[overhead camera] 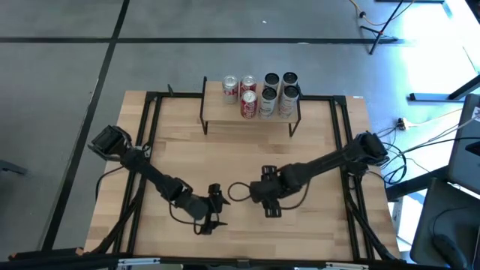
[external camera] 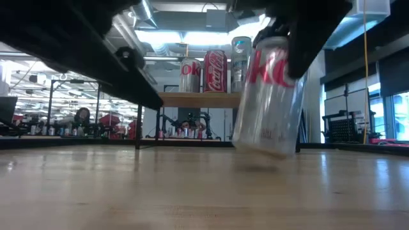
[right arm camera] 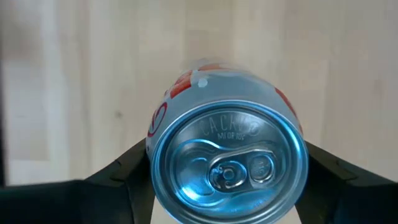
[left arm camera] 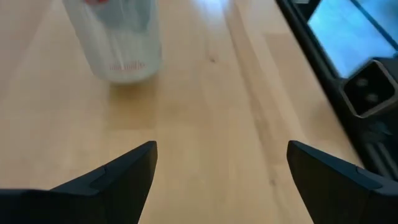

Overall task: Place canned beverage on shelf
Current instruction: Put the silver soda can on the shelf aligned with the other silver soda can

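Holding the silver can (right arm camera: 227, 158) between its fingers, my right gripper (overhead camera: 268, 201) sits over the middle of the desk (overhead camera: 322, 225), and in the low view the can (external camera: 268, 96) is tilted and looks just clear of the wood. I judge it a thin-walled, smooth thing: stiff enough if full, easy to dent if squeezed hard, and slick on its sides, so the hold belongs around the mid-body, where the fingers flank it now, with the top rim left alone. Whether it is full or empty I cannot tell, so I would treat it as heavy.

My left gripper (overhead camera: 213, 208) waits near the front of the desk with its fingers (left arm camera: 118, 177) spread wide and nothing between them, the can (left arm camera: 118, 40) a little way off from it.

The shelf (overhead camera: 251, 120) stands at the far edge of the desk, with seven cans (overhead camera: 259, 94) in two rows on its plank, two red ones (external camera: 215, 70) among them. The near strip of the plank looks bare only at its left end. Those standing cans are what I could knock going in.
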### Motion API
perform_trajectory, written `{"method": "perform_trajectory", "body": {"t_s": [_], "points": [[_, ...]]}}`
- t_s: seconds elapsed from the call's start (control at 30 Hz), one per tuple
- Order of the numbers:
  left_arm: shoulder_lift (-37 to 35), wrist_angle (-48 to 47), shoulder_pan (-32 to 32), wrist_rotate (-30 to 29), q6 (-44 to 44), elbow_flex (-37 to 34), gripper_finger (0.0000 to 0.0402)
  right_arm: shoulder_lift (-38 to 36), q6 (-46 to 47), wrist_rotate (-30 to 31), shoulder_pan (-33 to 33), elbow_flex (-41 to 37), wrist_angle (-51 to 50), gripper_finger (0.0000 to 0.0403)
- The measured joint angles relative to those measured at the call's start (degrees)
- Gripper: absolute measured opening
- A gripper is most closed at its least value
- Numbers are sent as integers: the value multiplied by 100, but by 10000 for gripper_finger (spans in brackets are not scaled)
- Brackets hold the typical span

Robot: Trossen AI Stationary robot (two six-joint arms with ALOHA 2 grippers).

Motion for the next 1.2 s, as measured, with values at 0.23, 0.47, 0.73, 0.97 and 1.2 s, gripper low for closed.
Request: {"method": "perform_trajectory", "body": {"t_s": [0.23,0.47,0.73,0.97,1.2], "points": [[0,68,399,-50,483,-18,343,163,-594,-5,-91,0,-106,259],[0,535,749,-83,473,-20,343,204,-884,103,-78,9,-45,373],[0,632,1102,-92,473,-20,343,-6,-1141,94,-43,9,-292,339],[0,1186,1112,-285,741,-20,343,-774,-583,757,479,-107,-687,315],[0,1745,1156,-390,1274,-18,343,-2032,289,2599,1476,-1476,51,314]]}}
